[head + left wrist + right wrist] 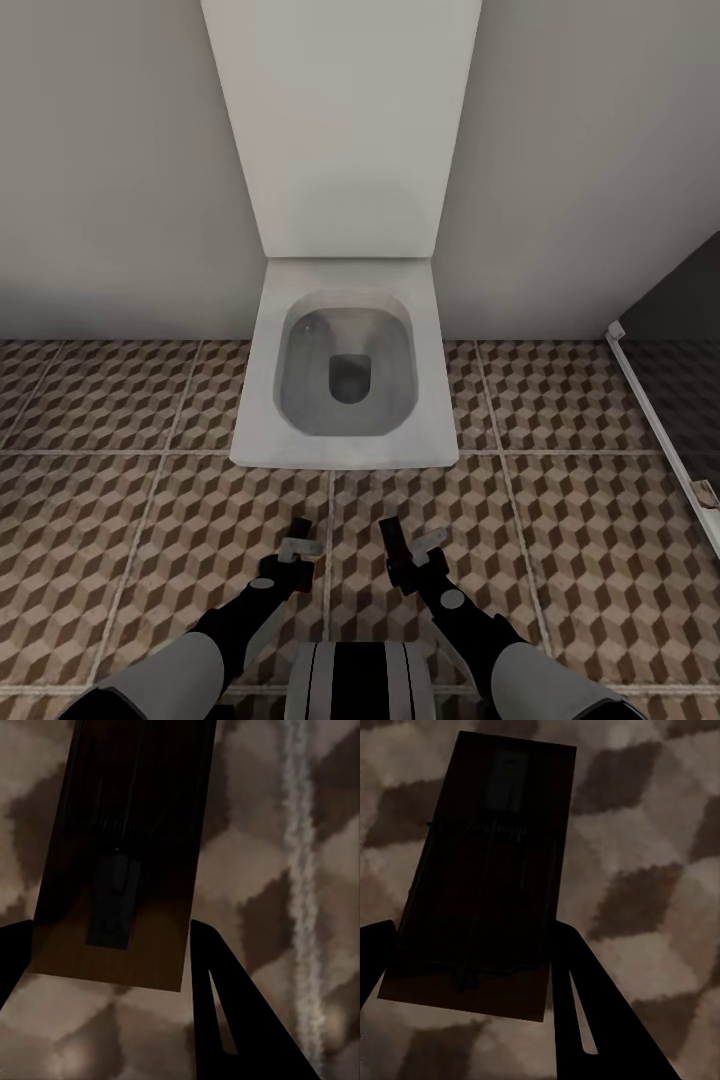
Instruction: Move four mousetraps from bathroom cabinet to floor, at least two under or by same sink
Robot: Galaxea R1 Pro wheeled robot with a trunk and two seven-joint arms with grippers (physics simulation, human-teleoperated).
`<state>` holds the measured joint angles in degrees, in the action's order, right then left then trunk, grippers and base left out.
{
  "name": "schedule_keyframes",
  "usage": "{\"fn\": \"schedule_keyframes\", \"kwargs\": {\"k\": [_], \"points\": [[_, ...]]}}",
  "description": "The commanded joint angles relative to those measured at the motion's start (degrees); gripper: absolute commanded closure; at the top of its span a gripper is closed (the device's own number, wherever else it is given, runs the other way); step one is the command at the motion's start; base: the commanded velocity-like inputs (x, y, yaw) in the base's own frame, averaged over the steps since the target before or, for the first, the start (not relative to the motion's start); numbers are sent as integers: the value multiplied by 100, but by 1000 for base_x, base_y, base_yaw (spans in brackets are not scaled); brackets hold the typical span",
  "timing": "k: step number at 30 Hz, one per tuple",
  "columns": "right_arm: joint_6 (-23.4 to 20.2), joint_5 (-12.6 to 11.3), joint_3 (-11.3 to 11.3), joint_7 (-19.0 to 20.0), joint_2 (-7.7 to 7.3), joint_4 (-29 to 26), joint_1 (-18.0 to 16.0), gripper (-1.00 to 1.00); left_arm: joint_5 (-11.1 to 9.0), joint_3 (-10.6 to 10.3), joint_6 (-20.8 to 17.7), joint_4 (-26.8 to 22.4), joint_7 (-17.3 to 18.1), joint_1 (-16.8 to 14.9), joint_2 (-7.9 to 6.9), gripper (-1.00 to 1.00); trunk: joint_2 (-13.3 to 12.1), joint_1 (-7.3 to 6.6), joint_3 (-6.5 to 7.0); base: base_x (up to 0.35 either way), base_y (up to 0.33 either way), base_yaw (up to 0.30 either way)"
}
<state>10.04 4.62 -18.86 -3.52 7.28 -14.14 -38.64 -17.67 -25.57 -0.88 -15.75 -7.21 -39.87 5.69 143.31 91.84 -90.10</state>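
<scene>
I hold one mousetrap in each hand above the bathroom floor (120, 520) of cube-patterned tiles. In the head view my left gripper (297, 538) and right gripper (398, 540) hang side by side just in front of a toilet. The left wrist view has a brown mousetrap (120, 847) with dark wire parts clamped in the left gripper (109, 926). In the right wrist view a darker, shadowed mousetrap (484, 870) sits in the right gripper (469, 926). The floor (300, 870) lies close below both. The cabinet and the bathroom sink are out of view.
A white toilet (345, 440) with a tall white panel (345, 120) stands against the pale wall straight ahead. A dark glass screen with a white frame (660, 420) closes off the right side. Bare tiles spread to the left and right of the toilet.
</scene>
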Motion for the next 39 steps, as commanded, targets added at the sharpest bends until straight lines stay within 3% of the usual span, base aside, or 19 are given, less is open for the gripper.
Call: {"fn": "schedule_keyframes", "kwargs": {"k": [1,28,29,39], "points": [[15,27,-12,-17,1,7,-3,100,-33,-53,-14,-7,-56,0,-2,100,1,-1,-3,0,0,0],[15,25,-12,-17,1,7,-3,100,-34,-53,-16,2,-60,2,1,100,1,-1,-3,0,0,0],[15,26,-12,-17,1,7,-3,-100,-34,-53,-17,2,-60,1,2,100,1,-1,-3,0,0,0],[16,26,-12,-17,1,7,-3,-100,-34,-53,-17,2,-61,0,2,100,1,-1,-3,0,0,0]]}}
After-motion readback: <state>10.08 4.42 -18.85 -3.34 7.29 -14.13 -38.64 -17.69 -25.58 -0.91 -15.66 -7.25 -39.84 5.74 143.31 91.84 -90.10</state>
